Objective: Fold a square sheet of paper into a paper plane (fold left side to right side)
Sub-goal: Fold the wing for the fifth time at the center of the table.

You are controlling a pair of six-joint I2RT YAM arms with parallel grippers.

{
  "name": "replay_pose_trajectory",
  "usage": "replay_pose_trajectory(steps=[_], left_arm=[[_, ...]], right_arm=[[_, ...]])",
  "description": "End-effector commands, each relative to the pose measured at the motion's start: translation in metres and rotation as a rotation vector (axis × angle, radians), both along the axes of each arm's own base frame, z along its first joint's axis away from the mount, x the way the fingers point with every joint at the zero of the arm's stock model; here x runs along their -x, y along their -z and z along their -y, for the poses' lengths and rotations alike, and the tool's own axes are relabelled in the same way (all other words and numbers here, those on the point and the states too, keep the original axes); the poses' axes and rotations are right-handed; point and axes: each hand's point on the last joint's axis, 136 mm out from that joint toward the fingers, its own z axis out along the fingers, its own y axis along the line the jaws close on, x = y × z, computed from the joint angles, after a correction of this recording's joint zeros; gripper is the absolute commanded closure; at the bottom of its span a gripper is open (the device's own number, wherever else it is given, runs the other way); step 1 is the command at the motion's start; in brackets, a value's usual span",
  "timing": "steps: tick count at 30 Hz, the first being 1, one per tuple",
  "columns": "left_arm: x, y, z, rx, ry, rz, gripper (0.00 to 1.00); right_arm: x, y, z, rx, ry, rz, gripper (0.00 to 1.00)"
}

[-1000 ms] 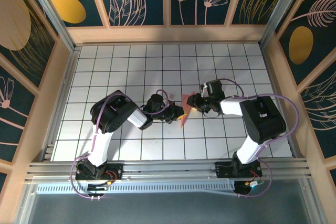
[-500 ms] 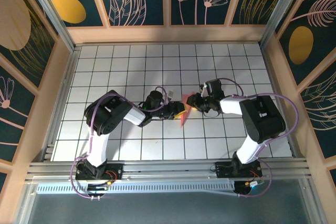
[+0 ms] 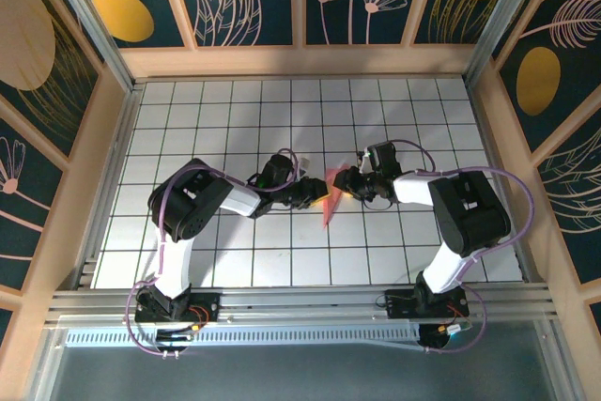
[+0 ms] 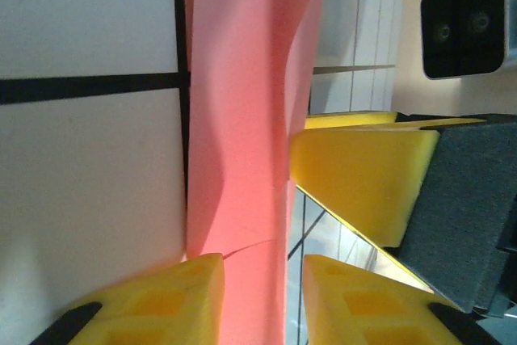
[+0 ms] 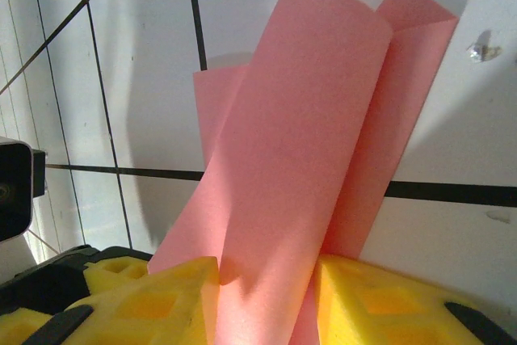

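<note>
The yellow-fingered right claw (image 5: 262, 276) is part open around a folded salmon-pink sheet of paper (image 5: 307, 135). The left claw (image 4: 260, 272) straddles it, grip unclear.

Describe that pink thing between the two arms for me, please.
The pink paper is a thin, plain salmon sheet folded lengthwise into narrow layers, tapering to a point toward the arms' bases. It rests on the white grid table, with the right gripper part open around it, while the left gripper loosely straddles it from the opposite side.
</note>
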Motion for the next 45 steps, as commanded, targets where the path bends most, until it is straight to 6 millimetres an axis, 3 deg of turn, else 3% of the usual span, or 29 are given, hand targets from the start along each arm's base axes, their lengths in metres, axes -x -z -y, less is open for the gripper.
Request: replay_pose_trajectory(steps=[1,17,30,45], left_arm=[[-0.009,0.015,-0.009,-0.078,-0.027,0.013,0.74],[-0.012,0.026,-0.007,-0.095,-0.014,0.013,0.94],[-0.007,0.029,-0.004,-0.089,0.028,0.023,0.99],[-0.006,0.059,-0.014,-0.218,0.023,-0.014,1.0]], right_arm=[[0.007,0.023,0.003,0.064,-0.009,-0.037,0.64],[0.008,0.025,0.002,0.067,-0.021,-0.041,0.64],[0.008,0.027,-0.001,0.066,-0.029,-0.046,0.64],[0.005,0.005,-0.002,0.022,-0.013,0.014,0.64]])
